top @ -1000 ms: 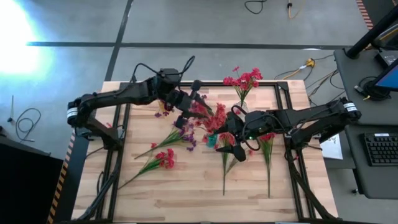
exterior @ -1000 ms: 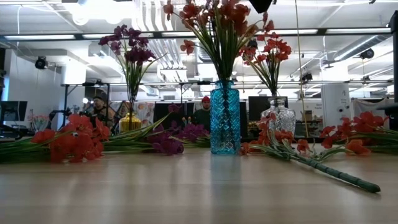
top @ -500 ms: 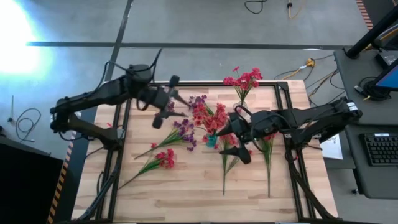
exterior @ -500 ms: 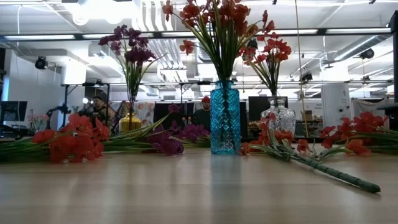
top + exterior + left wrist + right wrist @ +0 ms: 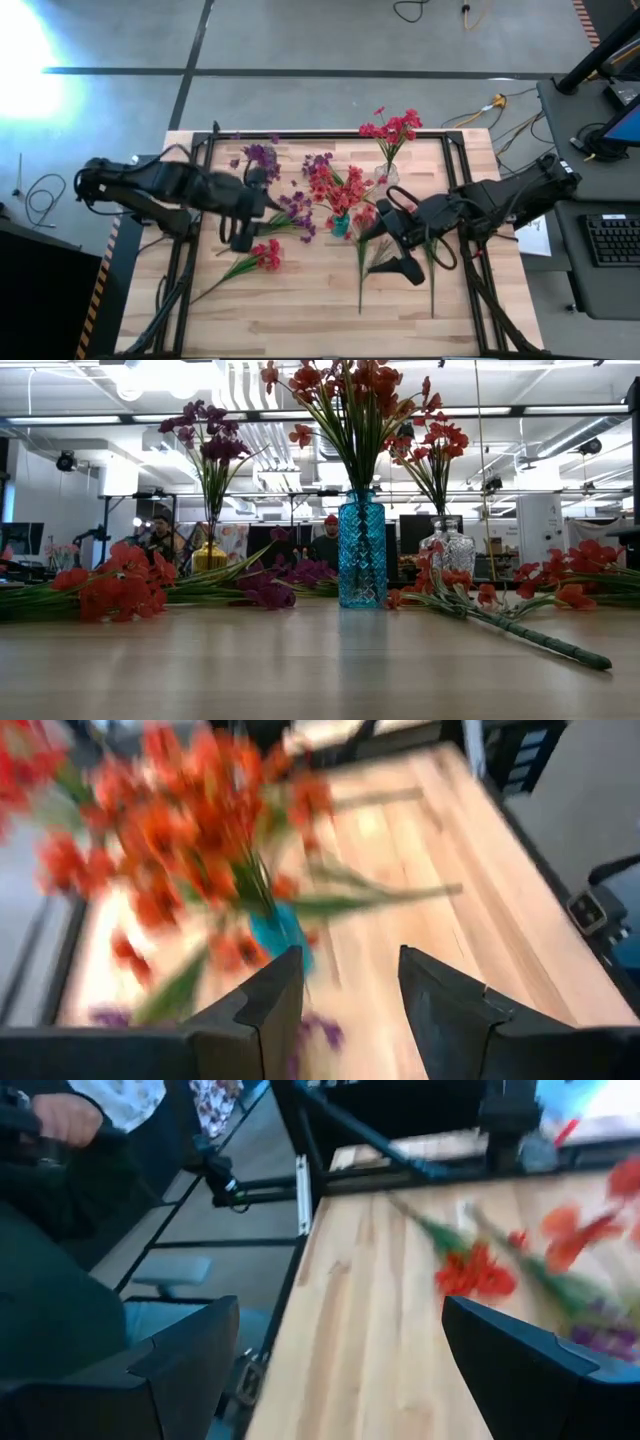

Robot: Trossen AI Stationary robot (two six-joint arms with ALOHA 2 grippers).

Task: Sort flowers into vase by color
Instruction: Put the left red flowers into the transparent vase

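Overhead, the left end effector [image 5: 243, 215] hovers empty, fingers parted, beside loose purple flowers [image 5: 290, 212], while the right end effector [image 5: 392, 240] gapes wide over red flowers [image 5: 364, 222] lying flat. Only the low view separates the vases: blue vase [image 5: 361, 549] with red blossoms, yellow vase [image 5: 210, 556] with purple, clear vase [image 5: 450, 547] on the tabletop [image 5: 320, 665].

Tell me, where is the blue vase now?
In the high view the blue vase stands near the table's middle, holding red flowers, between the left gripper and right gripper.
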